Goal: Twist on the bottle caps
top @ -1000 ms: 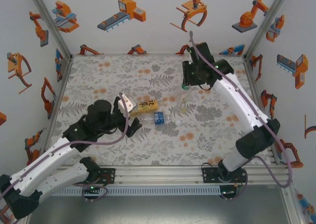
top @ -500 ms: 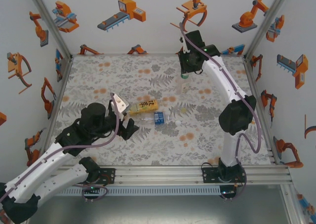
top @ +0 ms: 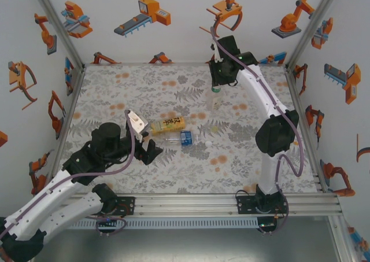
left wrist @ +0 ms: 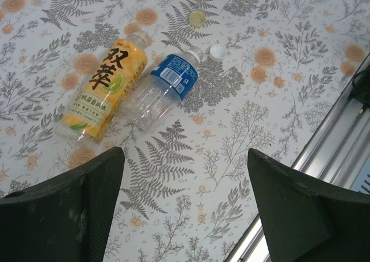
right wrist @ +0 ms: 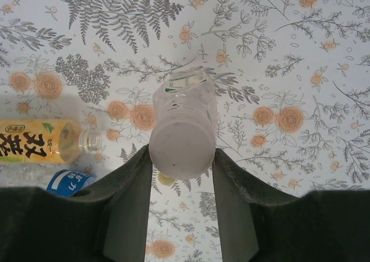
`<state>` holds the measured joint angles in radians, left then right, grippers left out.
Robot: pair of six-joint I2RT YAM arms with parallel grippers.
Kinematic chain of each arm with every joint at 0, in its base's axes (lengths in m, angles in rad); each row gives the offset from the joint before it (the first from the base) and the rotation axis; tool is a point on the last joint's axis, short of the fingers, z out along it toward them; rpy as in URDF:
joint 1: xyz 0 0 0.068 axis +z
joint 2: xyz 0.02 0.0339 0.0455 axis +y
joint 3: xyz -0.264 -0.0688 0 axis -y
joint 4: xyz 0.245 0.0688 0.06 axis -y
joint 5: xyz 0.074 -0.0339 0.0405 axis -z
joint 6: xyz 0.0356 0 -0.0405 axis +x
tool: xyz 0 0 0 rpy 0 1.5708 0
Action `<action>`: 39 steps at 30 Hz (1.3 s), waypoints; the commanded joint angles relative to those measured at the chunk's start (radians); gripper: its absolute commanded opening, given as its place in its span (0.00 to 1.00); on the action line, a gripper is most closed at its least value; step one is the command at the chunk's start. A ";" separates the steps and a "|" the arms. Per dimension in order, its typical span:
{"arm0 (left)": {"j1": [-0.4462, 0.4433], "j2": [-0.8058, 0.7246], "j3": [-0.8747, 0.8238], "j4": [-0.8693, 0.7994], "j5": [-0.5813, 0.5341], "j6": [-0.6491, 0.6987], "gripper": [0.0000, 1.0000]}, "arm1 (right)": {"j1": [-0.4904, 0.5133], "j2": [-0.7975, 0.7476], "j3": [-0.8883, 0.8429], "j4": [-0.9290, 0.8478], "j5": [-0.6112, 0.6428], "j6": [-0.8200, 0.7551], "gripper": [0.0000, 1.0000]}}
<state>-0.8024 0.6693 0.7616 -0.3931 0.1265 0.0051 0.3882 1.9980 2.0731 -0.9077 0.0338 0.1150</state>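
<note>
Bench point(top: 115, 88): covered edge to edge by a floral mat.

Right arm point(top: 269, 109): reaches up to the far right part of the mat. The right jaws are clenched on the pale bottle point(right wrist: 184, 129), one finger on each side near its cap. The cap faces the wrist camera and the other end points down at the mat. Cannot tell whether that end touches the mat.

Left arm point(top: 63, 184): stretched over the near left of the mat. The left jaws are released, spread wide with nothing between them, above bare mat on the near side of the two lying bottles.

Yellow bottle point(left wrist: 104, 88): on its side mid-mat, dark characters up, neck uncapped.

Blue-label bottle point(left wrist: 165, 88): clear, on its side, just beside the yellow one and roughly parallel to it, mouth uncapped.

White cap point(left wrist: 217, 52): on the mat just beside the mouth of the blue-label bottle, hollow side up.

Yellowish cap point(left wrist: 197, 19): on the mat, a little beyond both necks, apart from the white cap.
</note>
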 commanded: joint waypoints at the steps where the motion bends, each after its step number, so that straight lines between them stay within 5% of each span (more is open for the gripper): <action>1: 0.007 -0.001 -0.004 0.038 0.031 -0.020 0.79 | -0.006 -0.001 -0.002 0.016 -0.006 0.003 0.10; 18: 0.008 -0.023 -0.016 0.037 0.026 -0.022 0.79 | -0.007 -0.019 -0.045 0.033 -0.014 0.022 0.26; 25: 0.008 -0.032 -0.017 0.035 0.025 -0.026 0.79 | -0.007 -0.030 -0.008 0.022 -0.001 0.009 0.39; 35: 0.008 -0.054 -0.024 0.024 0.018 -0.033 0.79 | -0.008 -0.060 0.068 -0.033 0.012 -0.042 0.45; 39: 0.008 -0.056 -0.025 0.035 0.018 -0.038 0.79 | -0.008 -0.062 0.062 -0.039 -0.013 -0.051 0.37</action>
<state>-0.8024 0.6216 0.7437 -0.3805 0.1390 -0.0132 0.3874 1.9774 2.1078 -0.9234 0.0261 0.0872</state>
